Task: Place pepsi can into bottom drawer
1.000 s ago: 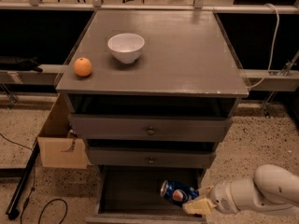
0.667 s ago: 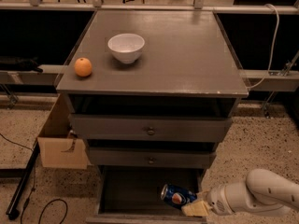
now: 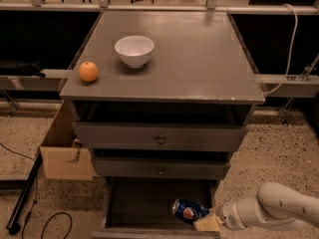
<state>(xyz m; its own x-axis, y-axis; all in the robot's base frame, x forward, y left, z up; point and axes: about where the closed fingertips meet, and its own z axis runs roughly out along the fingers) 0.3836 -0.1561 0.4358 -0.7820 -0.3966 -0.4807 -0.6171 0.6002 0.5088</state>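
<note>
The pepsi can (image 3: 188,211), blue with its round logo showing, lies tilted low inside the open bottom drawer (image 3: 139,203), near the drawer's front right corner. My gripper (image 3: 207,223) reaches in from the lower right on a white arm (image 3: 271,210) and is shut on the can's right end, holding it just over the drawer floor. The two upper drawers (image 3: 160,140) with round knobs stand slightly pulled out above it.
A white bowl (image 3: 134,50) and an orange (image 3: 88,71) sit on the grey cabinet top (image 3: 199,59). A cardboard box (image 3: 62,156) stands left of the cabinet, with a black cable (image 3: 30,193) on the speckled floor. Metal rails run behind the cabinet.
The gripper and the can have moved slightly down and left together, lower into the bottom drawer. Nothing else has moved.
</note>
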